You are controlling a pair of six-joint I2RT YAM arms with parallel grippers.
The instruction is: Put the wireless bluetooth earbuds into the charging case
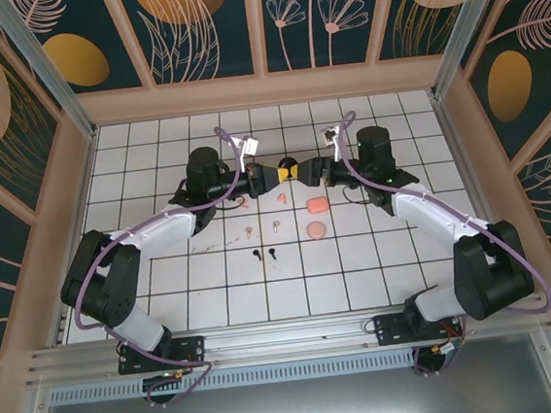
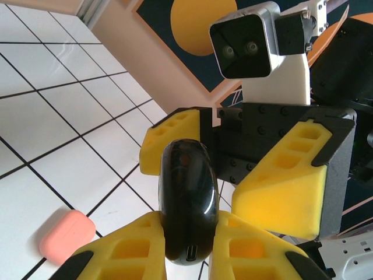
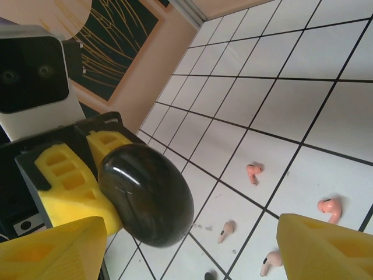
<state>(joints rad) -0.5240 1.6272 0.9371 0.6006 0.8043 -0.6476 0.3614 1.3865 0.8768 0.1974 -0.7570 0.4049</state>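
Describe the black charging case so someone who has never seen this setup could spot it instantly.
Start at the white grid table, where the left gripper and right gripper meet tip to tip near its middle. The left gripper clamps the black charging case above the tiles. Unlike the coral-pink case lying nearby, it is glossy black and off the surface.

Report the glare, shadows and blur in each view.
Top external: even, soft light, only faint shadows on the tiled table, and the black earbuds are tiny. Left wrist: pale glare streaks on the glossy black case, and the coral case is slightly soft. Right wrist: bright highlights on the black case's dome, and the yellow fingers at the bottom edge look soft.
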